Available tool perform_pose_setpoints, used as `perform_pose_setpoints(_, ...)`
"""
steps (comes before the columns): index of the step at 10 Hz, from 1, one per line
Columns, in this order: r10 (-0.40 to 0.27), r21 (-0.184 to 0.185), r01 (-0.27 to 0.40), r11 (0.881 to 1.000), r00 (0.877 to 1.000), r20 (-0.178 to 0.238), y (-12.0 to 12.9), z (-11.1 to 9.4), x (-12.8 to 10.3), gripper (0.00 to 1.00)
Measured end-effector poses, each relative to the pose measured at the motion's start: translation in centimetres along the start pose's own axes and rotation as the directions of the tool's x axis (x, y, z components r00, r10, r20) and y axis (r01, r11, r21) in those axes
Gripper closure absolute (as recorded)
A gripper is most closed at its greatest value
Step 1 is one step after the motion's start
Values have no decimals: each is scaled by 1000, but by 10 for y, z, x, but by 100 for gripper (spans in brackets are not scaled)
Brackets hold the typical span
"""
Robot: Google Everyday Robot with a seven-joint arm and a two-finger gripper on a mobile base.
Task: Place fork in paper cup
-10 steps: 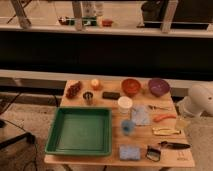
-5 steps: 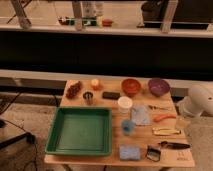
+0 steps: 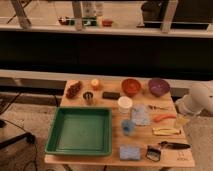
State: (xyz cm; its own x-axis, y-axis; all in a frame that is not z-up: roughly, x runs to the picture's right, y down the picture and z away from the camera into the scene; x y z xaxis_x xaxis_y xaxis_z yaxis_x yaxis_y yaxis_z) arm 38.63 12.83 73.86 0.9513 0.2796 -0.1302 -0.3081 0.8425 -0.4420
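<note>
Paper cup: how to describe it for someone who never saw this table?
On the table, look beyond the green tray's far right corner. The paper cup stands there, plain white, unlike the dark metal cup to its left and the blue cup in front. The gripper is in view at right.

On the table (image 3: 145, 137), the paper cup (image 3: 124, 104) stands right of the tray (image 3: 80, 110), before two bowls (image 3: 131, 86). The fork (image 3: 159, 107) lies further right, past a cloth (image 3: 140, 115). The arm (image 3: 197, 99) stands at the table's right edge, its gripper in sight.
</note>
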Motion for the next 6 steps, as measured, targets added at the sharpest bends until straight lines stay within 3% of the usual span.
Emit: perform_pose_setpoints(6, -106, 23, 104, 994, 991, 88, -23, 25, -30, 20)
